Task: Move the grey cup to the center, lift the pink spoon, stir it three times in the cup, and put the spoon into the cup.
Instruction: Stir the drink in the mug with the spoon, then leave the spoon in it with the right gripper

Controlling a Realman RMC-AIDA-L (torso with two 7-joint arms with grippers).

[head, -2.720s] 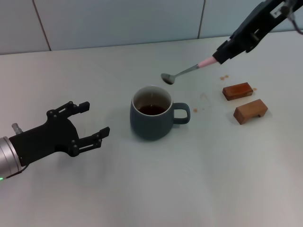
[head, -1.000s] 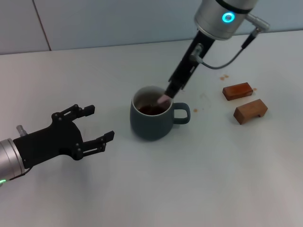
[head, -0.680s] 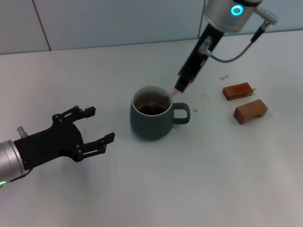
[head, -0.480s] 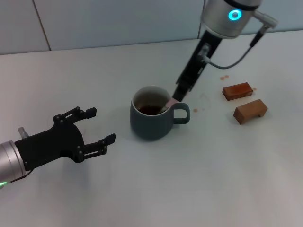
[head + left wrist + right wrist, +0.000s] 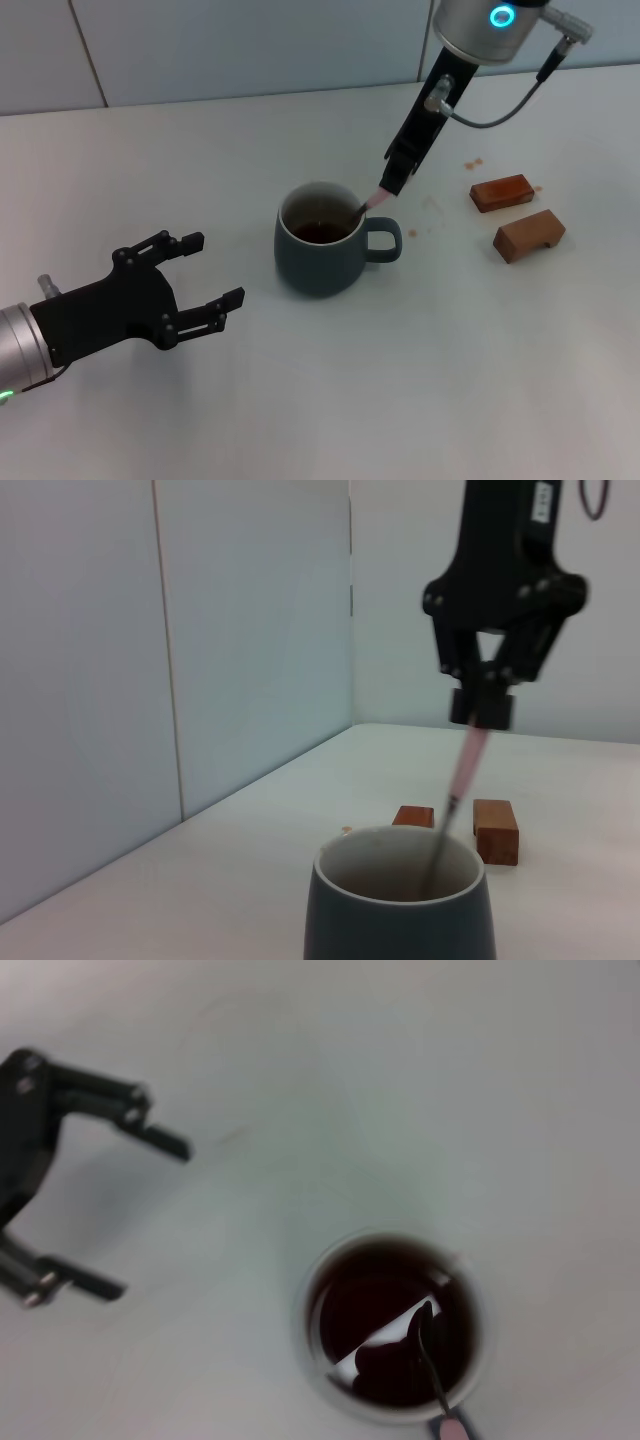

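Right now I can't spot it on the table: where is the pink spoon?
The right gripper holds the pink spoon above the table's middle, its bowl dipped into the grey cup.

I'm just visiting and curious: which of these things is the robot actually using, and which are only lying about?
In use:
- grey cup, holding dark liquid
- pink spoon, dipped in the cup, held by the right gripper

Lying about:
- two brown wooden blocks, beside the cup
- left gripper, open and idle, apart from the cup
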